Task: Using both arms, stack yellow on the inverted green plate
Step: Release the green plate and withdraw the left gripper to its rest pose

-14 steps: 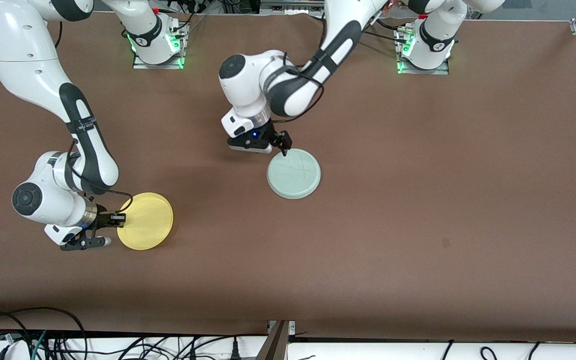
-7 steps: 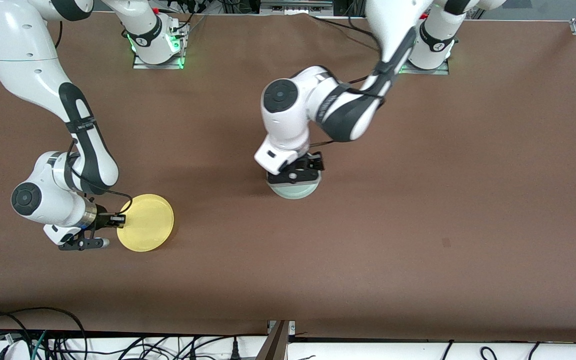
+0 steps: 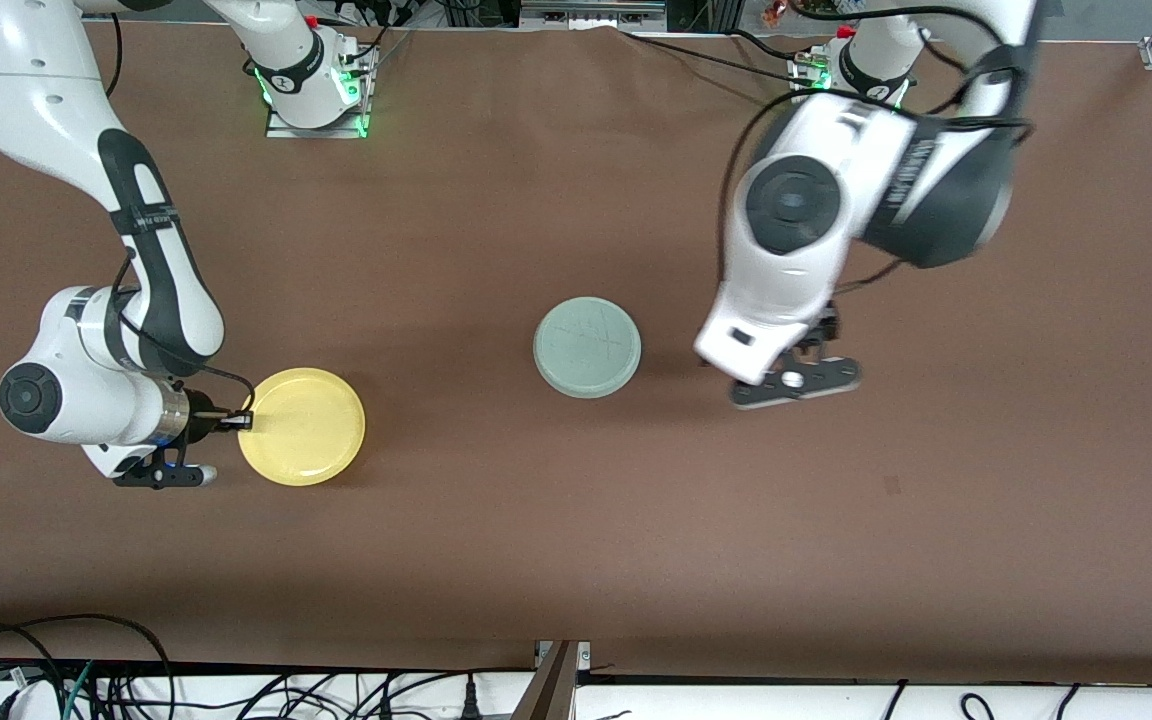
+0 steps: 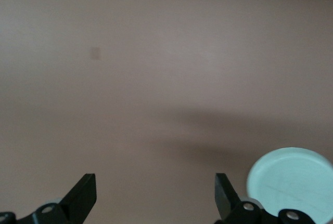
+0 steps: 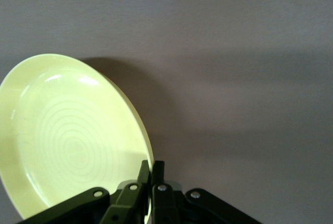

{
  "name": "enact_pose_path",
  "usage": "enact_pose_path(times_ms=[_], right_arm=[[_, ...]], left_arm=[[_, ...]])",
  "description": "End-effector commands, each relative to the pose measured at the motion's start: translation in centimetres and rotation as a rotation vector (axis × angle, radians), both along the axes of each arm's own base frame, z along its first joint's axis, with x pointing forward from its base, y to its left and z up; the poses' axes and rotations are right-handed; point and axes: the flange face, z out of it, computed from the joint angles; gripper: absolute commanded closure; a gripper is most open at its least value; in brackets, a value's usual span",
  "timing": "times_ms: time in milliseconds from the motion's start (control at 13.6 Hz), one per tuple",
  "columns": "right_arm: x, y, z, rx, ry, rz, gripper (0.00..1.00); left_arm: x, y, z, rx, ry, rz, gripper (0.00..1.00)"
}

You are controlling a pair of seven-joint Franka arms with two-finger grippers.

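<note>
Where the front view looks down: green plate [image 3: 587, 347] upside down mid-table, well apart from every edge; yellow plate [image 3: 302, 427] toward the right arm's end, rim pinched by the right gripper [image 3: 236, 422]; left gripper [image 3: 794, 380] up over bare table [image 3: 986, 480] beside the green plate. Left wrist view: fingers [image 4: 83, 195] spread wide, empty, green plate [image 4: 291, 185] off to one side. Right wrist view: fingers [image 5: 156, 174] clamped on the yellow plate's [image 5: 67, 135] rim, plate tilted off the table.
</note>
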Motion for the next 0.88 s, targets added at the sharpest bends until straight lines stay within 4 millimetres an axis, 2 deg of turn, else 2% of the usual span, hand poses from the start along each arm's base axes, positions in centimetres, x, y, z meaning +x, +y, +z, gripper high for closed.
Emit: enact_pose_path(times_ms=[0, 147, 220, 294, 440, 514, 587, 807], right_arm=[[-1.0, 3.9, 2.0, 0.030, 0.034, -0.046, 1.00], [-1.8, 7.5, 2.9, 0.066, 0.061, -0.072, 1.00], [-2.4, 9.0, 3.4, 0.091, 0.067, -0.097, 1.00], [-3.7, 10.8, 4.0, 0.121, 0.074, -0.105, 1.00], [-7.2, 13.9, 5.5, 0.174, 0.041, -0.125, 1.00], [-9.4, 16.0, 5.6, 0.173, 0.016, -0.132, 1.00], [-11.0, 17.6, 5.3, 0.174, -0.011, -0.146, 1.00], [-14.6, 23.4, 3.8, 0.208, -0.054, -0.183, 1.00]], left_arm=[[0.5, 6.7, 3.2, -0.032, 0.045, -0.132, 0.00], [1.2, 13.2, 5.7, -0.071, 0.040, -0.187, 0.00], [0.6, 15.3, 6.2, -0.081, 0.056, -0.235, 0.00], [0.1, 18.6, 7.0, -0.101, 0.059, -0.233, 0.00], [-1.6, 22.5, 8.6, -0.139, 0.048, -0.181, 0.00], [-2.7, 23.9, 8.2, -0.139, 0.063, -0.157, 0.00], [-3.4, 24.4, 8.3, -0.137, 0.039, -0.156, 0.00], [-7.0, 24.4, 9.1, -0.125, -0.068, -0.163, 0.00]])
